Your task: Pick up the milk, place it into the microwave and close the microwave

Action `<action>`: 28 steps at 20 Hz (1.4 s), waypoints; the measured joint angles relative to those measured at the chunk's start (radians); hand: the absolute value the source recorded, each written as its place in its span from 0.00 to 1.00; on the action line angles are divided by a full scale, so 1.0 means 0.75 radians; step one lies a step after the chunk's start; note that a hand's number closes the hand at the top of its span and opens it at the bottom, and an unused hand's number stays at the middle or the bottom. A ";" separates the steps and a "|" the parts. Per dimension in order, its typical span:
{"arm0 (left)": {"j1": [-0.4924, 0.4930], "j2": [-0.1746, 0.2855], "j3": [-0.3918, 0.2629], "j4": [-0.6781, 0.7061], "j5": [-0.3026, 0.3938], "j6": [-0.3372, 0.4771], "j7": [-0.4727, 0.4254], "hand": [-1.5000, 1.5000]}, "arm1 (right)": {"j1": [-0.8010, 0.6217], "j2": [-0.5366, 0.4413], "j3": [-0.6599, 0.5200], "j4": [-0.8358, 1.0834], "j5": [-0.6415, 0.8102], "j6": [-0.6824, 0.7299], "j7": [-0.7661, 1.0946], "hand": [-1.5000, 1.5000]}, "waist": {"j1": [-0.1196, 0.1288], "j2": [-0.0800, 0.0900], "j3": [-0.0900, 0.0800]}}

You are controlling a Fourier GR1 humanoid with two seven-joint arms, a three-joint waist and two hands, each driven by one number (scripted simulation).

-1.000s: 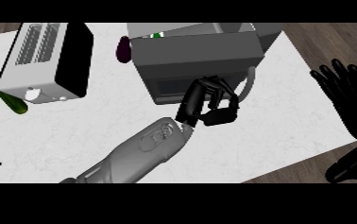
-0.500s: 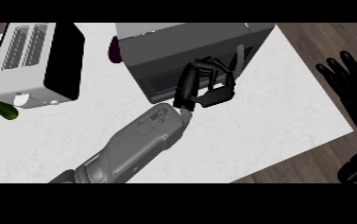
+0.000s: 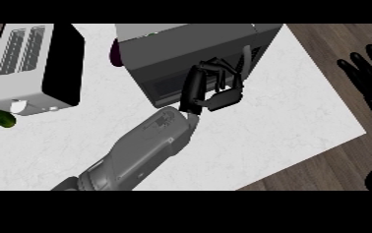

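- Head view, one view only.
- Counter (image 3: pixel 291 119): one white marbled top, with wood floor showing past its right and near edges.
- Microwave (image 3: pixel 189 50): one grey box at far centre. Its door looks shut, with one upright handle bar near its right side.
- Milk: not visible anywhere in this view, so I cannot tell where it is.
- Left hand (image 3: pixel 212 88): one grey forearm comes in from the near left. The black hand is against the microwave's front, left of the handle. Its fingers and thumb are curled in, and nothing shows between them.
- Right hand (image 3: pixel 356 74): at the right edge, off the counter, well apart from the microwave. Fingers straight and pointing up, resting, holding nothing.
- Toaster (image 3: pixel 25 65): one, white with a black side and two slots, at far left.
- Purple object (image 3: pixel 115 52): one, partly hidden between toaster and microwave.
- Green object (image 3: pixel 6 120): one, cut off by the left edge, near side of the toaster.
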 measured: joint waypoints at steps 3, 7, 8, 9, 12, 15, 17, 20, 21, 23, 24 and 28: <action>0.000 0.000 -0.001 0.008 0.020 -0.003 -0.038 1.00 | -0.013 -0.013 -0.007 -0.008 -0.025 0.000 0.015 0.00 | -0.005 0.001 0.001; -0.002 0.000 -0.007 0.019 0.047 -0.006 -0.080 1.00 | -0.024 -0.027 -0.012 -0.014 -0.057 0.000 0.038 0.00 | -0.010 0.001 0.001; -0.002 0.000 -0.006 0.021 0.055 -0.005 -0.087 1.00 | -0.025 -0.032 -0.013 -0.016 -0.064 0.000 0.044 0.00 | -0.012 0.001 0.002; -0.001 0.000 -0.008 0.024 0.060 -0.006 -0.101 1.00 | -0.026 -0.034 -0.014 -0.016 -0.072 -0.001 0.048 0.00 | -0.013 0.001 0.002; 0.001 0.000 -0.007 0.028 0.079 0.000 -0.130 1.00 | -0.031 -0.047 -0.021 -0.021 -0.094 0.000 0.064 0.00 | -0.021 0.001 0.003; 0.000 0.000 -0.010 0.033 0.094 0.001 -0.158 1.00 | -0.037 -0.058 -0.030 -0.019 -0.116 -0.002 0.076 0.00 | -0.023 0.003 0.004; -0.002 0.000 -0.015 0.036 0.103 -0.001 -0.176 1.00 | -0.045 -0.068 -0.036 -0.018 -0.129 -0.003 0.085 0.00 | -0.023 0.005 0.004; -0.003 0.000 -0.017 0.041 0.117 0.002 -0.202 1.00 | -0.050 -0.082 -0.041 -0.021 -0.148 -0.002 0.100 0.00 | -0.027 0.006 0.004; -0.003 0.000 -0.018 0.043 0.121 0.003 -0.209 1.00 | -0.053 -0.086 -0.042 -0.022 -0.156 -0.003 0.106 0.00 | -0.027 0.006 0.004; -0.004 0.000 -0.021 0.045 0.132 0.005 -0.224 1.00 | -0.058 -0.093 -0.046 -0.023 -0.171 -0.003 0.114 0.00 | -0.031 0.007 0.005; -0.005 0.000 -0.022 0.048 0.137 0.003 -0.231 1.00 | -0.059 -0.098 -0.047 -0.024 -0.176 -0.002 0.118 0.00 | -0.032 0.007 0.005; -0.010 0.000 -0.029 0.054 0.156 -0.003 -0.257 1.00 | -0.069 -0.116 -0.057 -0.023 -0.198 -0.004 0.135 0.00 | -0.033 0.010 0.005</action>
